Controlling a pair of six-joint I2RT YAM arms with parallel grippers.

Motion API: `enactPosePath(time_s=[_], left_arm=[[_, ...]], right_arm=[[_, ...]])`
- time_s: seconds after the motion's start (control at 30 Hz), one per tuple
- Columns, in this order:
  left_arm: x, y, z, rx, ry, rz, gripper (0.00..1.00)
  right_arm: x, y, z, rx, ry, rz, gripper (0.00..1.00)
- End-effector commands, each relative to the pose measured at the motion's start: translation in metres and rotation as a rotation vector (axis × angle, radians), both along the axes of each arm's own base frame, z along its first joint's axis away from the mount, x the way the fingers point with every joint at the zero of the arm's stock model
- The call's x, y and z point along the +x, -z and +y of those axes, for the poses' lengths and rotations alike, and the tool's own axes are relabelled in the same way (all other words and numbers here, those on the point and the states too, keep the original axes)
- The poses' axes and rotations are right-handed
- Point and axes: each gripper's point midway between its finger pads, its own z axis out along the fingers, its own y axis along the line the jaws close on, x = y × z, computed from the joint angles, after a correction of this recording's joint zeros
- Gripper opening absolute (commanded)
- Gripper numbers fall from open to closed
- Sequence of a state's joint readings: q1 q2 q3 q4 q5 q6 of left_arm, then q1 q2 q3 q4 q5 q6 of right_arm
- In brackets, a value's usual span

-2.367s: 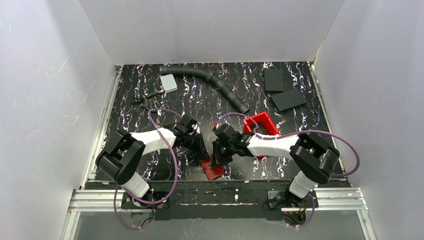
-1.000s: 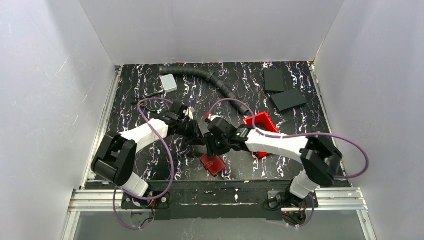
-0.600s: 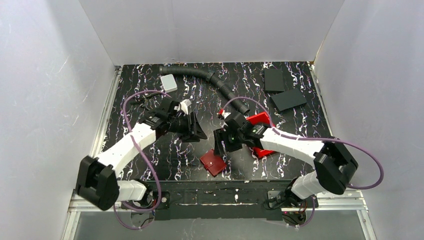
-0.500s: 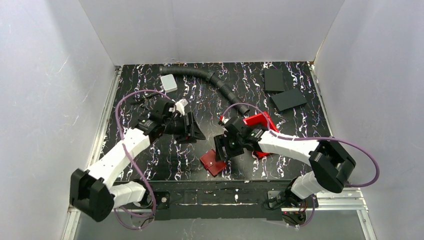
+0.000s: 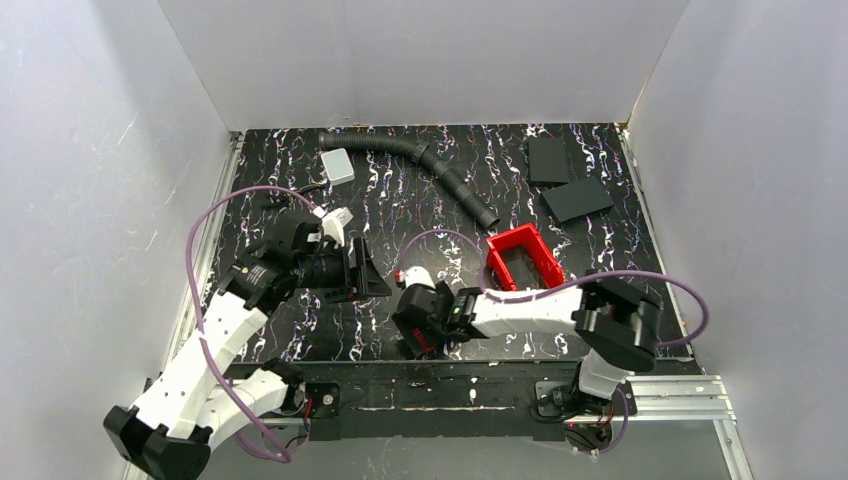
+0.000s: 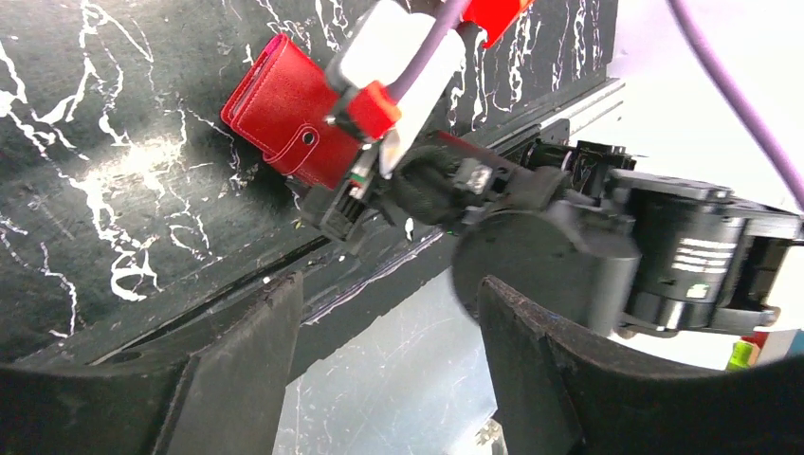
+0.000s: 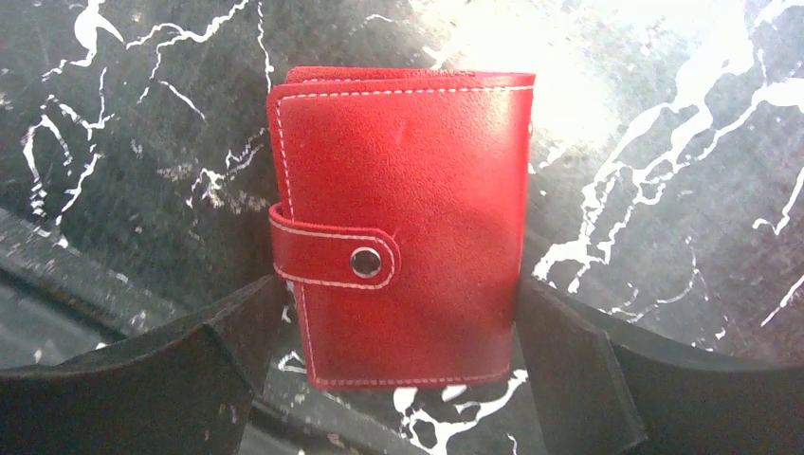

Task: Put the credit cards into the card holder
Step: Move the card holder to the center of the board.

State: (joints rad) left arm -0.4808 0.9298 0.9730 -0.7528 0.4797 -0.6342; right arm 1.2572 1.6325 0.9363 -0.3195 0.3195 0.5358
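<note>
The card holder, a small red wallet, lies folded and snapped shut on the table near its front edge. My right gripper is open, with one finger on each side of the wallet's lower half. In the top view the right gripper hides most of the wallet. The left wrist view shows the card holder under the right wrist. My left gripper hangs open and empty to the left, well apart from the wallet. The pale grey-white credit cards lie at the back left.
A black corrugated hose runs across the back. A red open bin stands right of centre, and two black slabs lie at the back right. A small dark tool lies at the left. The metal rail borders the front edge.
The arms pulled apart and both grippers opened. The left arm swung back to the left. The right gripper dropped toward the front edge and now straddles the wallet, which stayed in place.
</note>
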Motion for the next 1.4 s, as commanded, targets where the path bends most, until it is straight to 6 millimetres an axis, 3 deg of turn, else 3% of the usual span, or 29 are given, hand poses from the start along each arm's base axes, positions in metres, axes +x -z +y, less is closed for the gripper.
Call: enactPosePath(time_s=[0.0, 0.07, 0.17, 0.27, 0.43, 0.67, 0.83, 0.97, 1.13, 1.23, 1.37], left_arm=[[-0.01, -0.013, 0.018, 0.06, -0.009, -0.057, 0.67], [-0.012, -0.016, 0.024, 0.082, -0.013, -0.071, 0.67], [-0.014, -0.023, 0.03, 0.097, -0.026, -0.1, 0.67], [-0.017, -0.031, 0.032, 0.084, -0.039, -0.124, 0.68], [-0.02, -0.04, 0.034, 0.058, -0.061, -0.148, 0.68], [-0.029, -0.041, 0.04, 0.053, -0.076, -0.153, 0.68], [-0.034, -0.045, 0.045, 0.054, -0.098, -0.159, 0.69], [-0.031, -0.056, 0.046, 0.063, -0.091, -0.192, 0.7], [-0.016, -0.079, 0.064, 0.168, -0.127, -0.277, 0.71], [-0.008, -0.101, 0.069, 0.175, -0.165, -0.34, 0.73], [0.001, -0.136, 0.069, 0.119, -0.218, -0.44, 0.75]], right_arm=[[0.018, -0.001, 0.01, -0.071, 0.036, -0.143, 0.98], [0.023, 0.003, 0.011, -0.089, 0.07, -0.155, 0.95], [0.036, 0.0, 0.019, -0.064, 0.1, -0.169, 0.82], [0.062, 0.0, 0.029, -0.001, 0.127, -0.129, 0.74], [0.136, 0.001, 0.049, 0.035, 0.169, -0.113, 0.74], [0.236, 0.023, 0.076, -0.014, 0.246, -0.159, 0.76], [0.265, 0.017, 0.094, 0.002, 0.257, -0.164, 0.87], [0.265, -0.028, 0.107, 0.082, 0.196, -0.185, 0.98], [0.256, -0.135, 0.091, 0.159, 0.189, -0.271, 0.98], [0.233, -0.2, 0.063, 0.213, 0.19, -0.308, 0.98], [0.199, -0.271, 0.012, 0.29, 0.211, -0.396, 0.98]])
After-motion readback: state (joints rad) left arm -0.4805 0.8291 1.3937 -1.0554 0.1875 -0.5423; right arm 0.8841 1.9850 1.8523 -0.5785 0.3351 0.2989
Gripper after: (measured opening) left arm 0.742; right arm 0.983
